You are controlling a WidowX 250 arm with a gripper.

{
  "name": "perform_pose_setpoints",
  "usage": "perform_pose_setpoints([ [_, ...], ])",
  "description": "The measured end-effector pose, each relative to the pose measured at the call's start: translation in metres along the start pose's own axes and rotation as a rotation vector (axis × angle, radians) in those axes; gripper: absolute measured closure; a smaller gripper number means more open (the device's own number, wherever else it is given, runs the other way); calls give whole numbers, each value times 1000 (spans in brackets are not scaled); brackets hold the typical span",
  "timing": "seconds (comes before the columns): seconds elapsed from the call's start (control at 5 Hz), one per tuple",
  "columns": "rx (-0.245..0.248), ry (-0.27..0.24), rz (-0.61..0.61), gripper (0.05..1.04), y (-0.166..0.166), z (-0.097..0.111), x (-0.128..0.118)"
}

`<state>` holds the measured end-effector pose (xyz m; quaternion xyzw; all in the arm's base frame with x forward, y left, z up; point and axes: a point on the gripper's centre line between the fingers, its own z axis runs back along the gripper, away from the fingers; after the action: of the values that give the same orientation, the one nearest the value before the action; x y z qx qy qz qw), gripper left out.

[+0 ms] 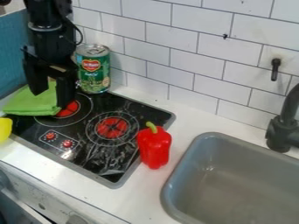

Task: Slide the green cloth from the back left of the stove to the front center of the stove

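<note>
Worktop [131,199]: white, tiled wall [196,59] behind
Grey rectangular sink [166,192]: set in
Green-labelled metal can [93,74]: upright near wall
My black gripper [52,99]: jaws apart, by green cloth [29,101]

The left edge cuts off the yellow object [5,129].

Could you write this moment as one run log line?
gripper: open | nearest: green cloth | green can: by wall | red pepper: between burner and sink
</note>
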<state>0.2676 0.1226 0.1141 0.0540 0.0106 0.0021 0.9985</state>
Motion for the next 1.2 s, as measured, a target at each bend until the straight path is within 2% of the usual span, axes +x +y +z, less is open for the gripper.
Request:
perform_pose_setpoints([
  [0.2, -16, 27, -4, 83, -2, -9, 0],
  [0.4, -83, -19, 47, 82, 23, -10, 21],
  [0.6, -83, -39, 117, 83, 53, -17, 34],
  [0.8, -46, -23, 146, 83, 68, -29, 44],
  [1.2, 0, 23, 254, 83, 99, -55, 45],
])
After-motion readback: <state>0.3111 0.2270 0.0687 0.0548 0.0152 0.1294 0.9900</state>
